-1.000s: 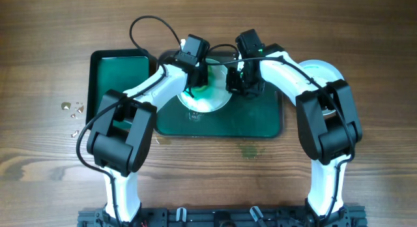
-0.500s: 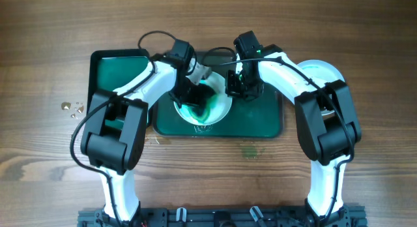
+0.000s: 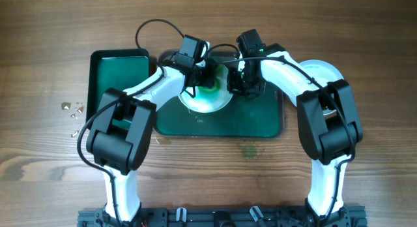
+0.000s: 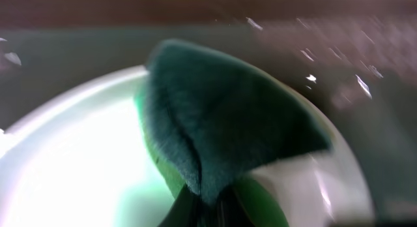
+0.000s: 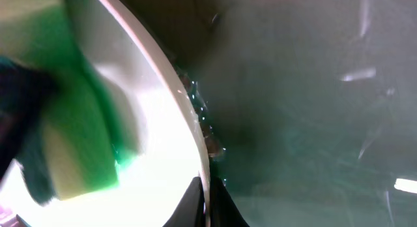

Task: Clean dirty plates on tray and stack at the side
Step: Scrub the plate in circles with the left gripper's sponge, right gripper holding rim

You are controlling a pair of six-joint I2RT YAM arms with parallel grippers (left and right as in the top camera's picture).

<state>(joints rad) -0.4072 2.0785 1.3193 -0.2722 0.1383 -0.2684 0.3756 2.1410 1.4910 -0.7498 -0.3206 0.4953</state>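
Observation:
A white plate (image 3: 207, 102) lies on the dark green tray (image 3: 254, 119). My left gripper (image 3: 203, 78) is shut on a green sponge (image 3: 210, 85) pressed on the plate's far part; the left wrist view shows the sponge (image 4: 221, 122) on the plate (image 4: 71, 168), with the fingers (image 4: 207, 211) pinching it. My right gripper (image 3: 234, 83) is shut on the plate's right rim; the right wrist view shows its fingers (image 5: 207, 204) clamping the rim (image 5: 189, 122), with the sponge (image 5: 71, 136) at left and the tray (image 5: 313, 122) at right.
A second, smaller green tray (image 3: 120, 74) sits to the left of the main tray. Small drops of water lie on the wooden table at the far left. Another white plate (image 3: 319, 70) lies under my right arm, right of the tray.
My left gripper swept the sponge towards the plate's near-left side, then back up to the far part. The plate tilted and shifted with it, then settled. My right gripper kept its hold.

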